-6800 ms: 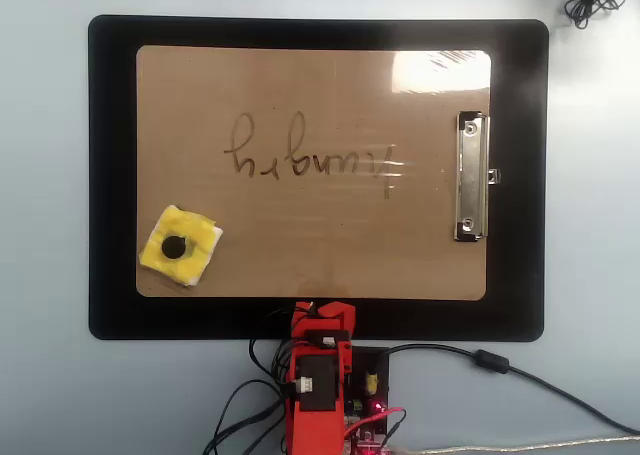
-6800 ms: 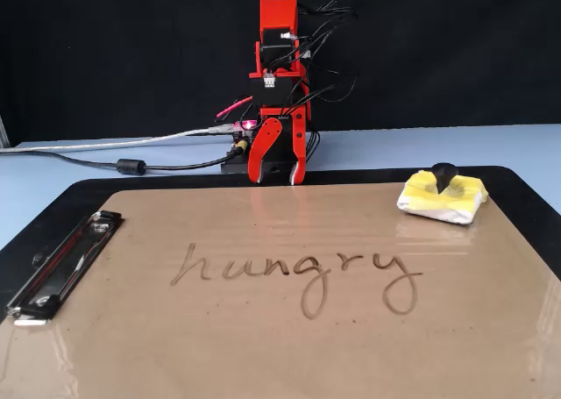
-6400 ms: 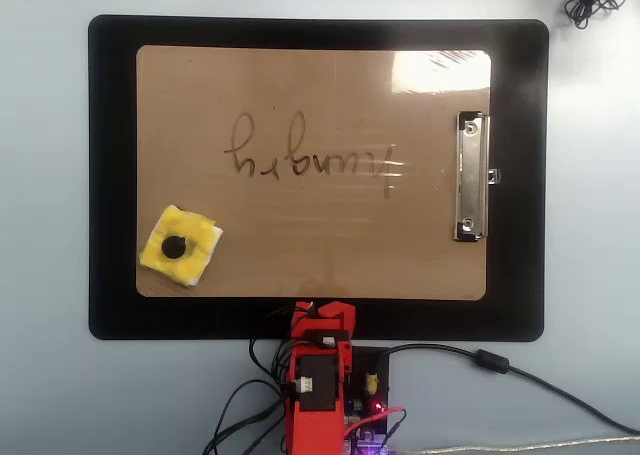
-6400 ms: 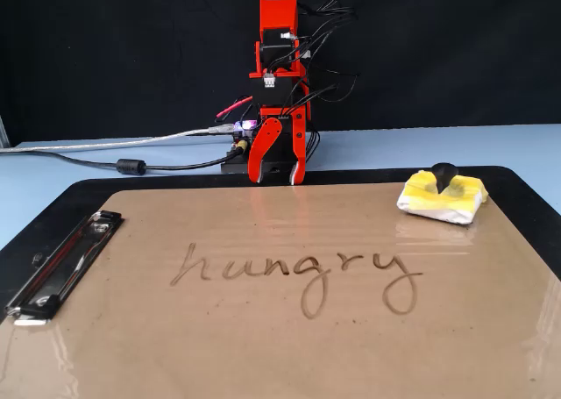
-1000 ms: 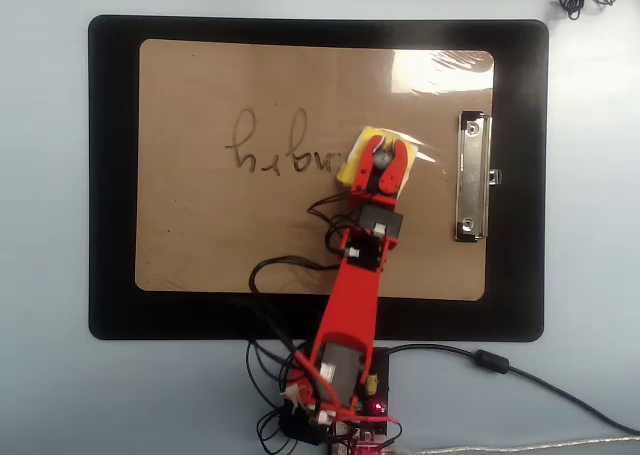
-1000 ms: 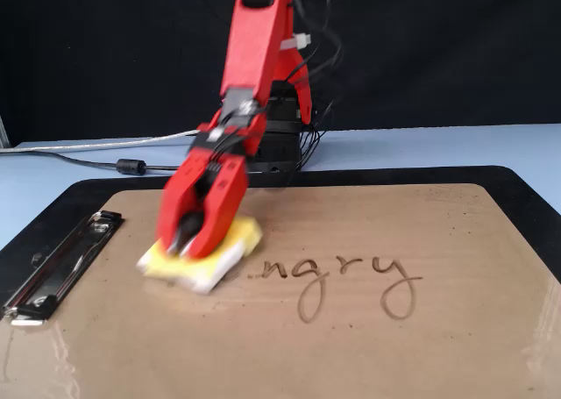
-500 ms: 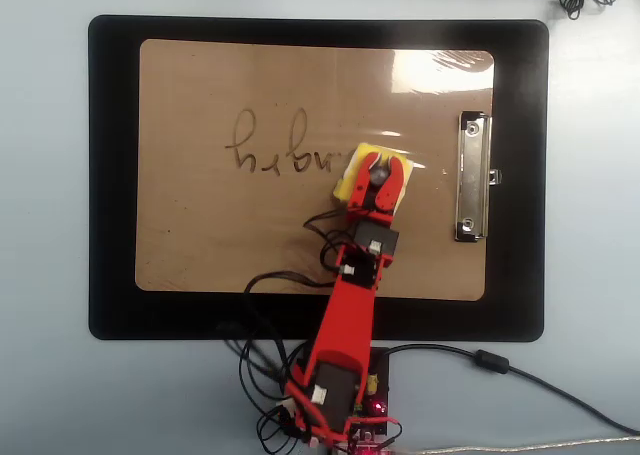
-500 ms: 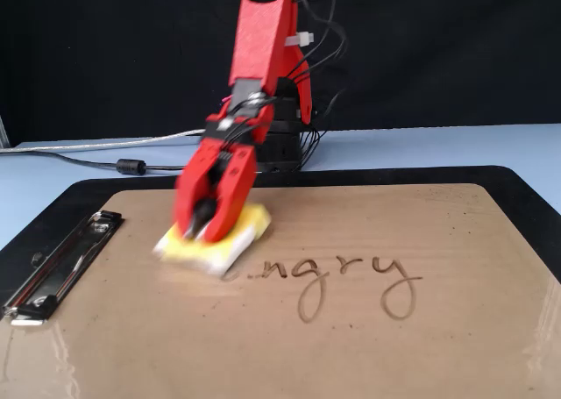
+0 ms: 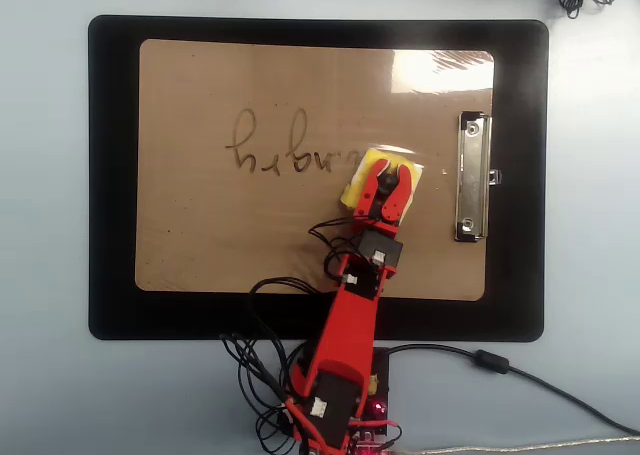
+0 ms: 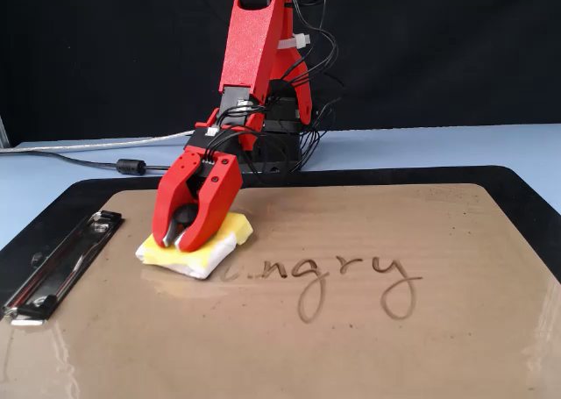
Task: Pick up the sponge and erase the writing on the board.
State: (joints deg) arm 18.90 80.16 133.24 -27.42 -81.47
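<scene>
The tan-brown board (image 9: 200, 245) (image 10: 351, 346) lies on a black mat. My red gripper (image 9: 387, 183) (image 10: 182, 232) is shut on the yellow sponge (image 9: 362, 172) (image 10: 200, 248), pinching the black knob in its centre and pressing it flat on the board. The sponge sits at the end of the writing (image 9: 285, 150) (image 10: 342, 276) nearest the clip. What shows of the writing reads "ngry" in the fixed view, with a faint smear beside the sponge.
The silver clip (image 9: 471, 175) (image 10: 61, 259) is just beyond the sponge. A black mat (image 9: 110, 175) (image 10: 535, 197) frames the board on the light blue table. Cables (image 9: 500, 365) (image 10: 88, 158) run from the arm's base.
Over the last second the sponge has slid back and forth over the writing's clip-side end. Since the earliest frames the sponge was picked up from the board's corner and "hu" was wiped away.
</scene>
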